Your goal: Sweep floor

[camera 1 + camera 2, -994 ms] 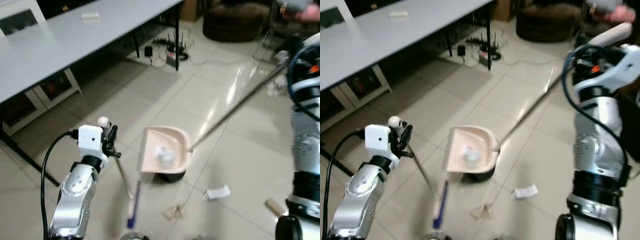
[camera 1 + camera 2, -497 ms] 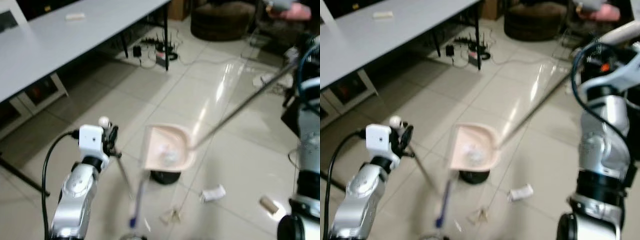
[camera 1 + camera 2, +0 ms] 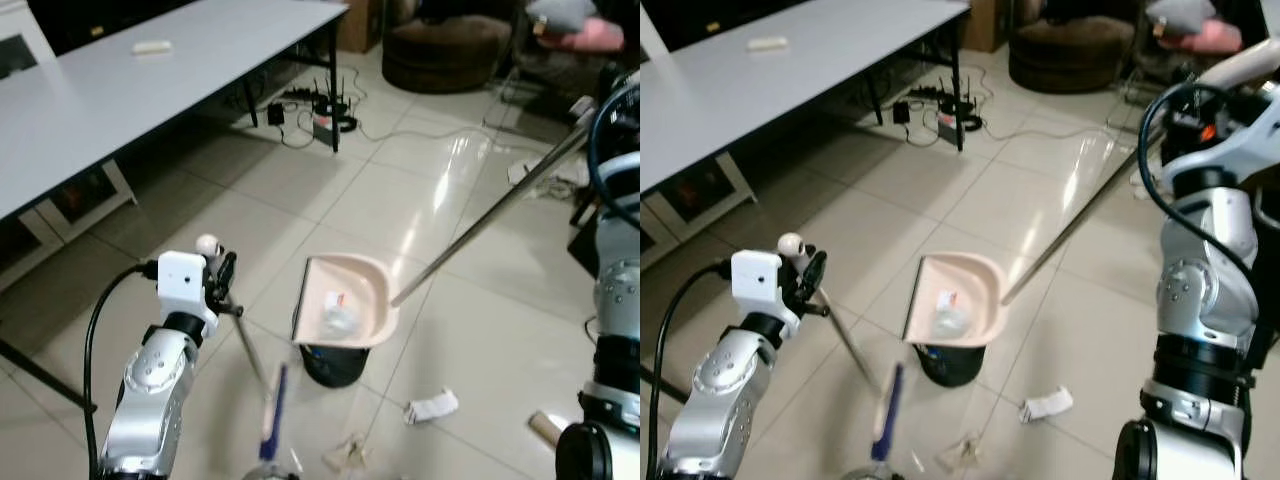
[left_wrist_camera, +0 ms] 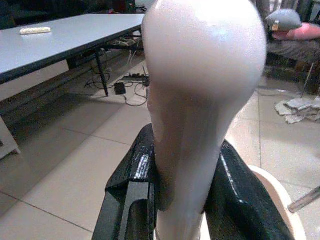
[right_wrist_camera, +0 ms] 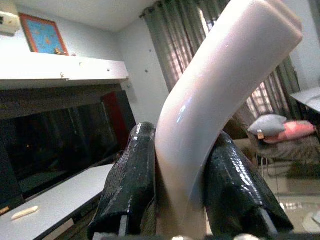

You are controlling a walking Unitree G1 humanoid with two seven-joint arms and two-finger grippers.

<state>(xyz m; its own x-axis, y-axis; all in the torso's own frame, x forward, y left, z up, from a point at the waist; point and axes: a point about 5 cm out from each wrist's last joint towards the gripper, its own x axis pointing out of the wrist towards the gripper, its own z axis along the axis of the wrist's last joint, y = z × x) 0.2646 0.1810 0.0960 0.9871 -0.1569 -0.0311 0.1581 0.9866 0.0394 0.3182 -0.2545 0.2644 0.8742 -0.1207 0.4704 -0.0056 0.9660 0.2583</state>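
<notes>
A: Grippers?
B: Left gripper (image 4: 182,200) clamped on the broom handle (image 4: 200,100), near left. Right gripper (image 5: 172,195) clamped on the dustpan handle (image 5: 220,90), far right.

A: Broom?
B: Its thin pole slants down to the blue head (image 3: 272,415) by the near floor, slightly blurred.

A: Dustpan?
B: Pink dustpan (image 3: 345,305) held centre, just above a small black bin (image 3: 333,365). Crumpled scraps (image 3: 338,318) sit in the pan. Long metal pole (image 3: 490,215) runs up to the right arm.

A: Floor?
B: Tiles; white crumpled paper (image 3: 432,406) right of the bin, cardboard tube (image 3: 545,427) further right. Grey table (image 3: 120,90) far left.
</notes>
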